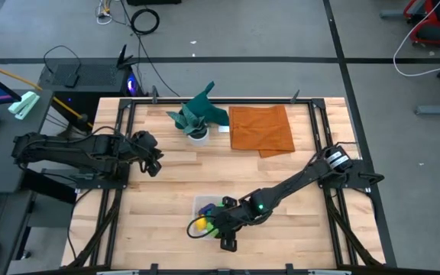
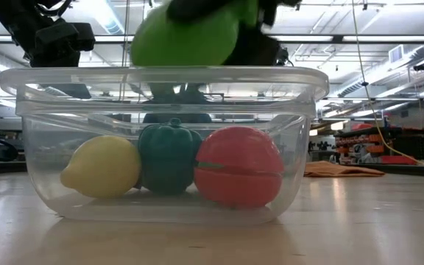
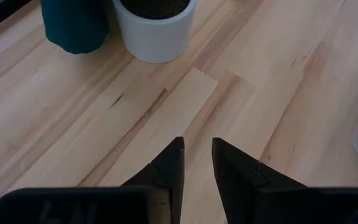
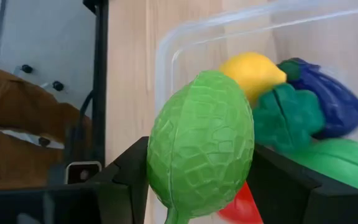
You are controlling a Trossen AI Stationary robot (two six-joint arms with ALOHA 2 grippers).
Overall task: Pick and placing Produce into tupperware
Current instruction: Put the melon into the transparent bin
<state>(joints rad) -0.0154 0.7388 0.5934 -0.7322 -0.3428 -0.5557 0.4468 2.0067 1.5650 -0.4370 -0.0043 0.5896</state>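
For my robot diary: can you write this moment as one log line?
right gripper: holds light green fruit above tupperware | inside: yellow, dark green, red, purple | left gripper: empty, near white pot

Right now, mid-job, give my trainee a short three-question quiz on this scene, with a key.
1. True or false: the right gripper holds the light green produce above the tupperware.
2. Which lies between the yellow piece and the red piece in the low view? A) purple piece B) dark green piece C) white pot
3. Fill in: the left gripper hovers over bare table near the white ____.

Key: 1 true; 2 B; 3 pot
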